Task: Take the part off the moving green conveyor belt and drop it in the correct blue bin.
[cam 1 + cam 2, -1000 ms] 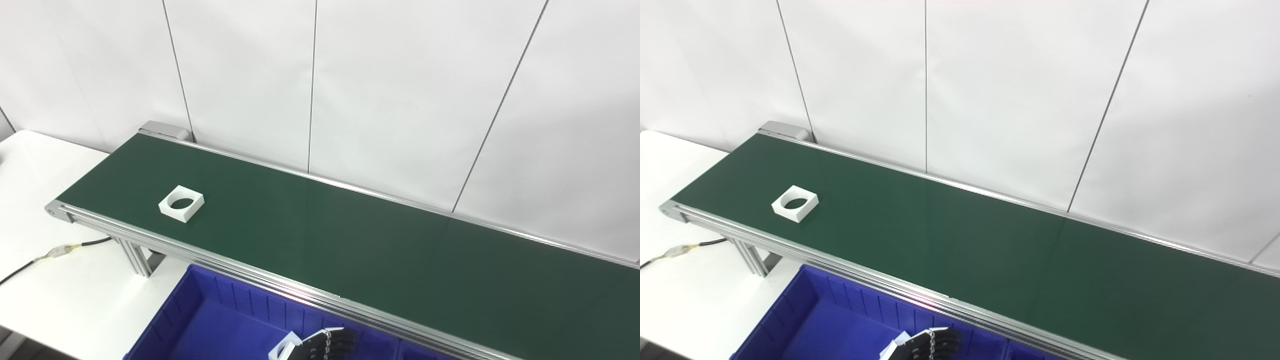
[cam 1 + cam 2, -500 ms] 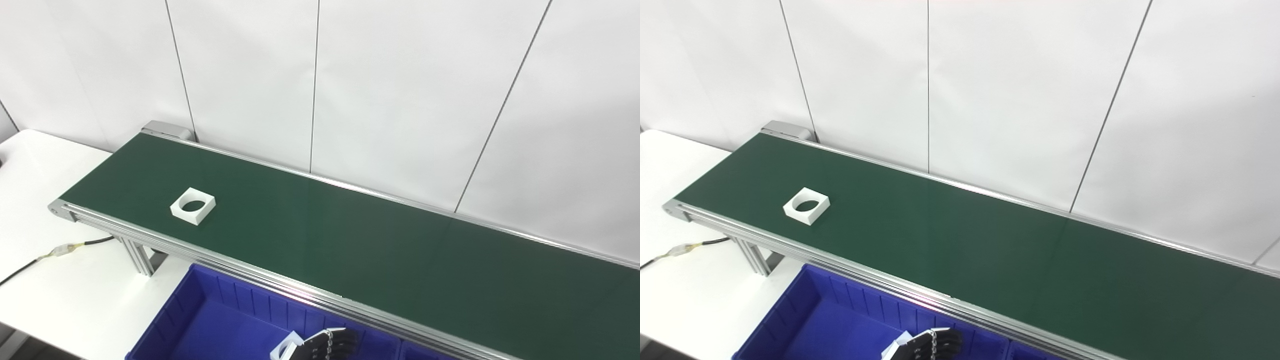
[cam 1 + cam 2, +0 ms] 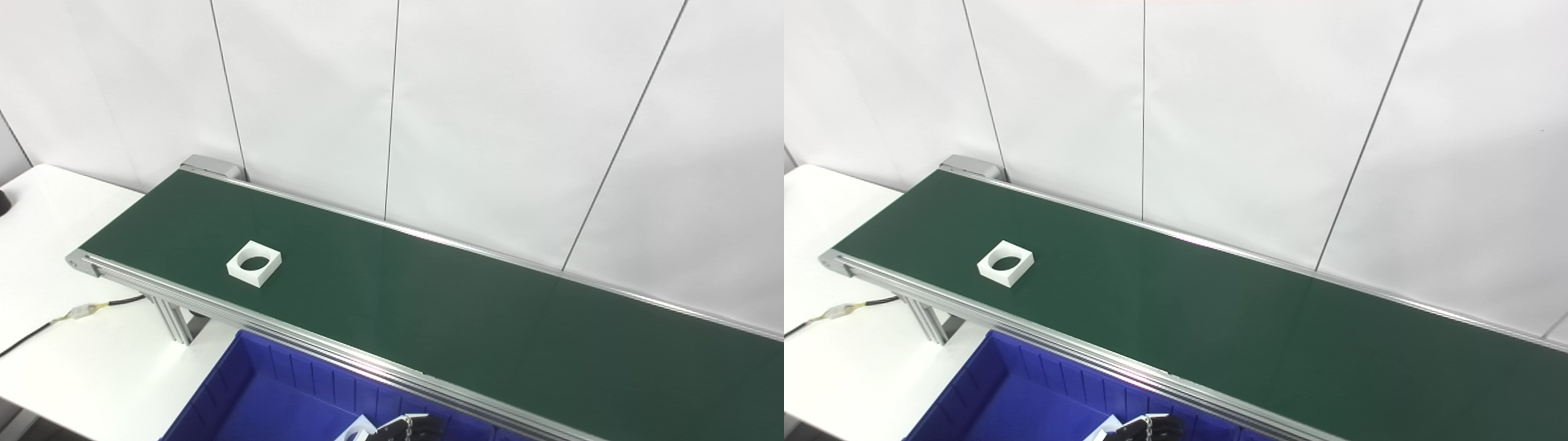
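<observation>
**Carried further down the belt, not yet picked**

Lies flat on the green conveyor belt (image 3: 441,306): white square part (image 3: 254,264) with a round hole through it, near the left end and closer to the front rail than to the back one. Sits further from that left end than a second ago, so is riding rightward with the belt. Must allow for some camera drift too, since belt, wall and desk (image 3: 55,202) all sit a little lower and further right in both views than before. Touches nothing but the belt; no hand near it.

Below the front rail, stands open the blue bin (image 3: 275,392), on the near side of the part's path. Over the bin's right portion, at the very bottom edge, shows only a sliver of dark right hand (image 3: 409,424), fingers curled together and apparently clamped on a second white piece (image 3: 356,433). Cannot say for certain that this is the right hand, with the arm cut off. Shows less of itself than before, most likely from the view shift. No left hand in view.

Means, by judgement, a drop into the bin comes first, then a reach timed ahead of the travelling part.

Beyond, trails a cable (image 3: 92,308) across the desk beside the belt's leg.
</observation>
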`<action>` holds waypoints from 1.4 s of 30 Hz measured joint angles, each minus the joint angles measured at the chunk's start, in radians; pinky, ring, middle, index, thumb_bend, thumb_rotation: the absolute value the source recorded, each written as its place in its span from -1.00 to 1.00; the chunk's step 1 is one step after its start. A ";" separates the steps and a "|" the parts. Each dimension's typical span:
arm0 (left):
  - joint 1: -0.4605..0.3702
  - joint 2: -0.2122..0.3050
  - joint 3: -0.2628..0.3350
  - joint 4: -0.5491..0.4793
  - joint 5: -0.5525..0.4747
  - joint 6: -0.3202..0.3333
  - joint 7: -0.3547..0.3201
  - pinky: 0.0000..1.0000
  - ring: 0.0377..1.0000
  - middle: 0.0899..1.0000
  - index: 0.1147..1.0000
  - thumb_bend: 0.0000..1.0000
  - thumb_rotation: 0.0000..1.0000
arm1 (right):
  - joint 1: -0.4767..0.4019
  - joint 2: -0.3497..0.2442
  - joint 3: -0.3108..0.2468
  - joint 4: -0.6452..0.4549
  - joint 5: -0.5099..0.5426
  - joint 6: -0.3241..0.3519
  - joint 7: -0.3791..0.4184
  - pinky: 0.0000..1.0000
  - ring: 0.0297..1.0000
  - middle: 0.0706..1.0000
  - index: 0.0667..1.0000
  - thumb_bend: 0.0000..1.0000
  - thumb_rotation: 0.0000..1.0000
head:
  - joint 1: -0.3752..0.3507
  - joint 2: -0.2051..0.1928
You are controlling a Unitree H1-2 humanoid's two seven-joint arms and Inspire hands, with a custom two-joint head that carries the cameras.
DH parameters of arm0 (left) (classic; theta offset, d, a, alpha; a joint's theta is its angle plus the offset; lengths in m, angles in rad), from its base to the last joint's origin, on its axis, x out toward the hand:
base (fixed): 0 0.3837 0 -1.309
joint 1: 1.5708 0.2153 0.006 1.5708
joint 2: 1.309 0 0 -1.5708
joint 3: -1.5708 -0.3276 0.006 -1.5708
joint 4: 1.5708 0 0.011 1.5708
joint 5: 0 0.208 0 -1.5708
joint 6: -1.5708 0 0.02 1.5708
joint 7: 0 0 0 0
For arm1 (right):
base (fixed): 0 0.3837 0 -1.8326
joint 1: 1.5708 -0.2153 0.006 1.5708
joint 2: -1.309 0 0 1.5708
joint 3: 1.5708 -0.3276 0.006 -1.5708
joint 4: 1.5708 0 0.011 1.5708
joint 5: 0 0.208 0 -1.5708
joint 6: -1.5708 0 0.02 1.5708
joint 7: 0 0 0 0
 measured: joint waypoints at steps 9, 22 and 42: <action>-0.002 0.000 -0.001 0.000 0.000 0.000 0.008 0.46 0.42 0.43 0.39 0.76 -1.00 | 0.000 0.000 0.001 0.000 -0.002 0.000 0.000 0.21 0.37 0.56 0.69 0.10 -1.00 | -0.002 0.002; -0.002 0.009 0.000 -0.002 -0.001 0.000 0.007 0.46 0.44 0.43 0.40 0.77 -1.00 | 0.001 0.001 0.005 0.000 -0.004 0.000 -0.002 0.18 0.36 0.56 0.69 0.08 -1.00 | -0.051 0.020; 0.001 0.036 0.008 -0.034 -0.056 0.000 -0.031 0.49 0.49 0.49 0.45 0.67 -1.00 | 0.002 0.025 0.028 0.000 -0.012 0.000 -0.024 0.21 0.36 0.51 0.62 0.27 -0.97 | -0.167 0.048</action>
